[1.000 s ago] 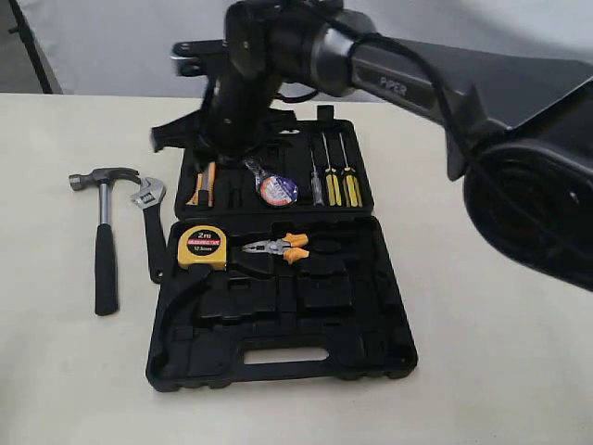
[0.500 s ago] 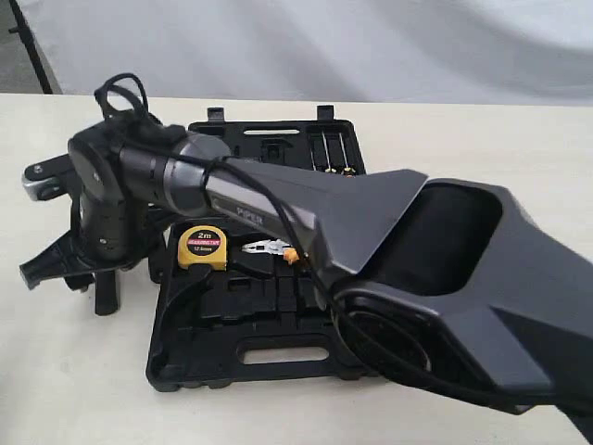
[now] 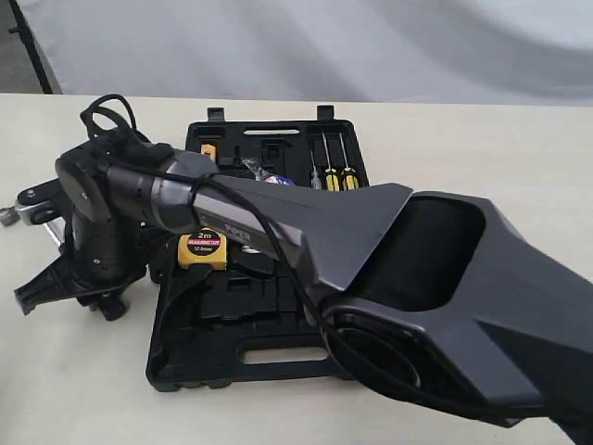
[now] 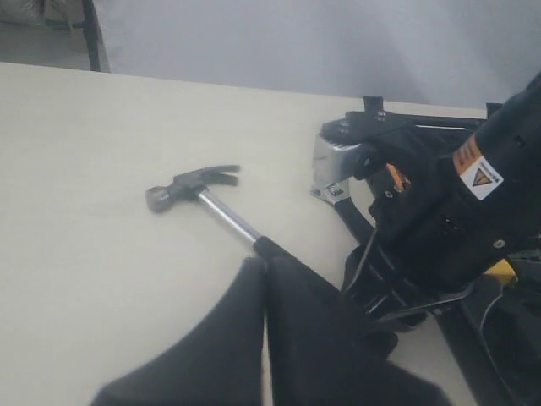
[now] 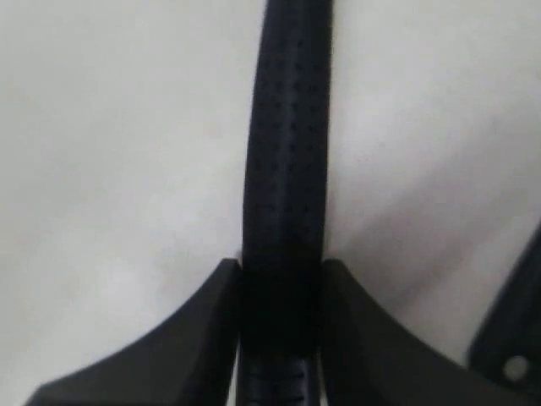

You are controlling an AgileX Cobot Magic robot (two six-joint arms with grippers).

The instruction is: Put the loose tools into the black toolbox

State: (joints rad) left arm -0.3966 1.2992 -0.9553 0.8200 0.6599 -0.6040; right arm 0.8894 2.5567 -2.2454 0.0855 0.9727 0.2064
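One steel claw hammer with a black dimpled handle (image 4: 207, 199) lies flat at the far left of the pale table (image 3: 74, 389), outside the case. Its head and bare steel shaft are clear of any claw. The right claw (image 5: 281, 264) reaches across to it and is clamped on the black grip, one finger pressed against each side. In its own wrist view, the left claw (image 4: 265, 260) has its two fingers together with only a thin seam between them, and the hammer's grip passes out of sight behind them. To the right, one large black moulded plastic toolbox (image 3: 195, 352) lies open. It holds one yellow tape measure (image 3: 204, 248), and three screwdrivers (image 3: 331, 167) stand side by side in the far half.
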